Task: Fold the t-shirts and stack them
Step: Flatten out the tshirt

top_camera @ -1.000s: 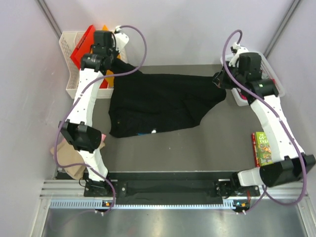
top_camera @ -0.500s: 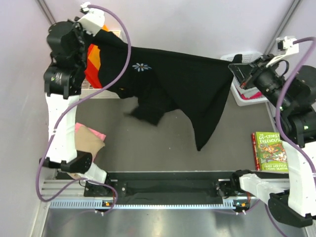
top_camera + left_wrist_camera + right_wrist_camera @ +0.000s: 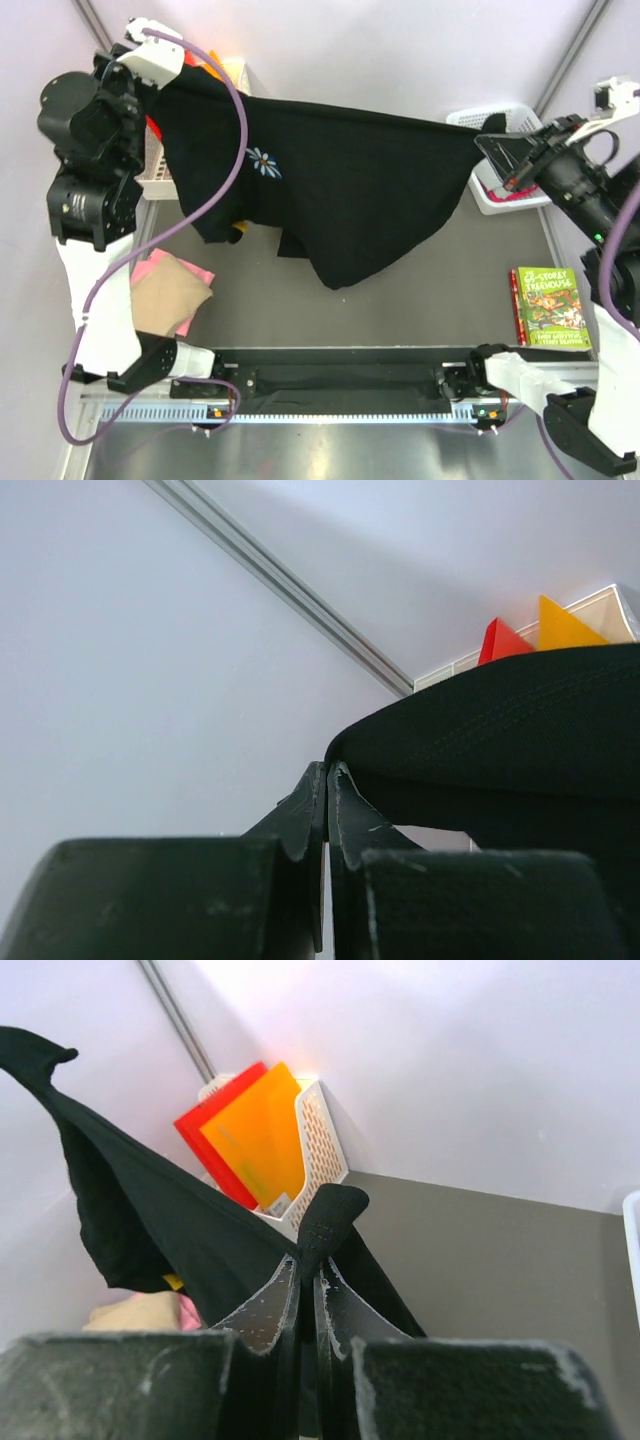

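The black t-shirt [image 3: 350,180] with a white daisy [image 3: 264,163] hangs stretched in the air between my two grippers, its lower part dangling above the table. My left gripper [image 3: 178,78] is shut on its left top corner; the left wrist view shows the cloth [image 3: 500,720] pinched at the fingertips [image 3: 328,770]. My right gripper [image 3: 488,148] is shut on its right top corner, seen in the right wrist view [image 3: 312,1265] with the cloth [image 3: 160,1230] trailing away. A tan shirt [image 3: 165,290] lies on a pink shirt [image 3: 200,273] at the near left.
A white rack [image 3: 155,170] with red and orange folders [image 3: 250,1130] stands at the far left. A white basket [image 3: 500,195] sits at the far right. A colourful picture book [image 3: 550,306] lies at the right edge.
Both arms have lifted the black shirt off the table and raised it, spreading it wide. The hem swung toward the near side and the daisy came into view.
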`<state>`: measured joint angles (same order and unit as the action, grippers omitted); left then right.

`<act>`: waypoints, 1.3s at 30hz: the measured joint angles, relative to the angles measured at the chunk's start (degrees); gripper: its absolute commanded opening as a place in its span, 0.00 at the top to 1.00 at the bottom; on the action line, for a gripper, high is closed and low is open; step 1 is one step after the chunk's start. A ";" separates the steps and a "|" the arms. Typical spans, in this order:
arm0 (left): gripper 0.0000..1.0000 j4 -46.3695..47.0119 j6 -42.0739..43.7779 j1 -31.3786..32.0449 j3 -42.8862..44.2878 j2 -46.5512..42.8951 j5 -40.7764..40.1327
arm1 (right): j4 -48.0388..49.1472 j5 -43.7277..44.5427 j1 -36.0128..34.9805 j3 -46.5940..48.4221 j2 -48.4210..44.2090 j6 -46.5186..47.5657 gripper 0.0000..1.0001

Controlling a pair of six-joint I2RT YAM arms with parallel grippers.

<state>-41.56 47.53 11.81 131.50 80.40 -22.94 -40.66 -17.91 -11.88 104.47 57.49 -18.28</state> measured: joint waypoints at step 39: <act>1.00 -2.01 -0.59 -0.28 -8.22 15.06 7.74 | -0.92 12.41 0.02 -12.22 6.62 0.72 1.00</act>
<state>-43.57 46.94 11.53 123.28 95.46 -15.20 -41.58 -5.50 -11.86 92.25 64.12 -17.56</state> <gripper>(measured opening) 0.015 0.019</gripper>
